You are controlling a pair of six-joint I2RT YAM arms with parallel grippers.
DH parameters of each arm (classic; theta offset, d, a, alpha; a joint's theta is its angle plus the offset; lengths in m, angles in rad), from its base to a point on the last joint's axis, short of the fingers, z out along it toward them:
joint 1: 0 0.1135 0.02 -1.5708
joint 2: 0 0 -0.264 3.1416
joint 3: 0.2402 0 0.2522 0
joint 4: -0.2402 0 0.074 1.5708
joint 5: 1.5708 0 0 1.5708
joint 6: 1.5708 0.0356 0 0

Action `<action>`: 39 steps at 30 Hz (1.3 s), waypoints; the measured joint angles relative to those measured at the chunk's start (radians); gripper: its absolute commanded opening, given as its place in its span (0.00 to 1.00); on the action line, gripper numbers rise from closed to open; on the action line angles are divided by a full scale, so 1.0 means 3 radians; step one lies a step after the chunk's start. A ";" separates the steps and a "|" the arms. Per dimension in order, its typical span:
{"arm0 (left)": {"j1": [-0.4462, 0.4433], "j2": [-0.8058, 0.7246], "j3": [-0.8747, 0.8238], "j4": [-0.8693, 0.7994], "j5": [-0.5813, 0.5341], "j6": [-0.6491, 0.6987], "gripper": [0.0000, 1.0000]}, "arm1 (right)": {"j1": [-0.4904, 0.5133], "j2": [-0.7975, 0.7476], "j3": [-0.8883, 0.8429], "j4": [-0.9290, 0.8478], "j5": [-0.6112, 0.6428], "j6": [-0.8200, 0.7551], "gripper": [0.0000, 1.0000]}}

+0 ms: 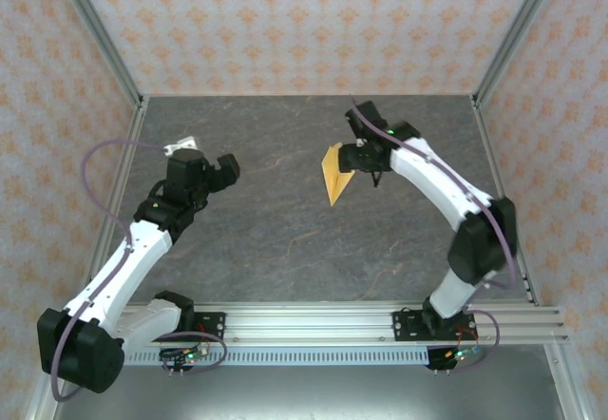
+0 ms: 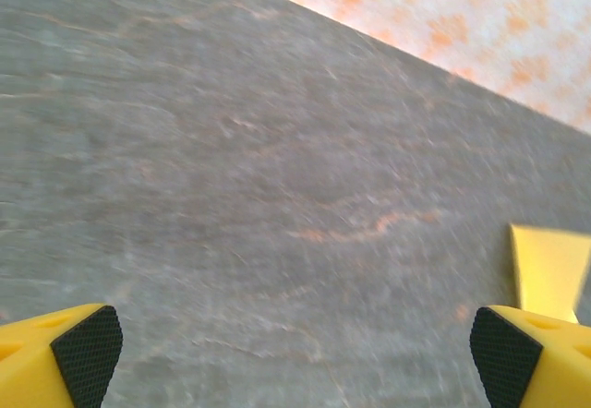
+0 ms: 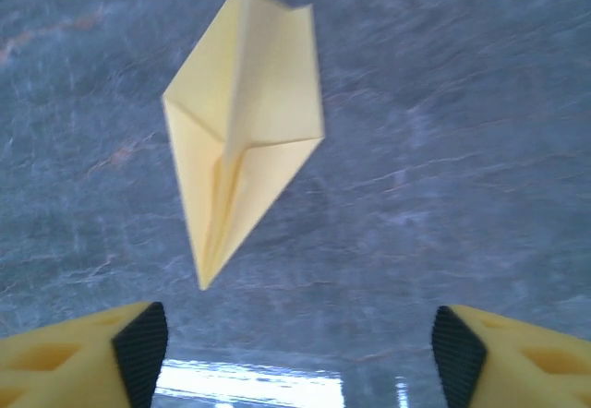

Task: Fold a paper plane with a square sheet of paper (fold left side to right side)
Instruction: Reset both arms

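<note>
The paper plane (image 1: pixel 334 174) is a narrow yellow-orange dart on the grey tabletop, right of centre, with its point toward the near edge. In the right wrist view the paper plane (image 3: pixel 245 131) shows a centre crease and spread wings, and lies ahead of the fingertips without touching them. My right gripper (image 1: pixel 359 161) hovers just right of it; its jaws (image 3: pixel 300 353) stand wide apart with nothing between them. My left gripper (image 1: pixel 224 172) is over the left half of the table, open (image 2: pixel 295 357) and empty. One edge of the paper plane (image 2: pixel 550 268) shows at the right of the left wrist view.
The grey tabletop (image 1: pixel 266 239) is walled by patterned panels at the back and sides, with metal posts (image 1: pixel 100 30) at the corners. A small white bracket is fixed to the left gripper. The mounting rail (image 1: pixel 313 323) runs along the near edge.
</note>
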 measured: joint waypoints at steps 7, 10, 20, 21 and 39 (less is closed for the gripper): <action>0.0329 0.0011 -0.0309 0.0495 -0.0718 0.0056 1.00 | -0.0729 -0.0970 -0.1293 0.1035 0.0573 0.0039 1.00; 0.0329 0.0017 -0.0684 0.0851 -0.1102 0.0196 1.00 | -0.1030 -0.1101 -0.1813 0.1546 0.0763 0.0009 1.00; 0.0329 0.0642 -0.1059 0.1916 -0.1507 0.0984 0.99 | -0.1338 -0.0651 -0.3007 0.3647 0.0882 -0.0357 1.00; 0.0329 0.0698 -0.1130 0.2071 -0.1488 0.1061 0.99 | -0.1338 -0.0614 -0.3052 0.3802 0.0865 -0.0387 1.00; 0.0402 0.1610 -0.1450 0.3477 -0.0689 0.1563 1.00 | -0.1424 -0.0262 -0.3501 0.5264 0.0462 -0.0591 1.00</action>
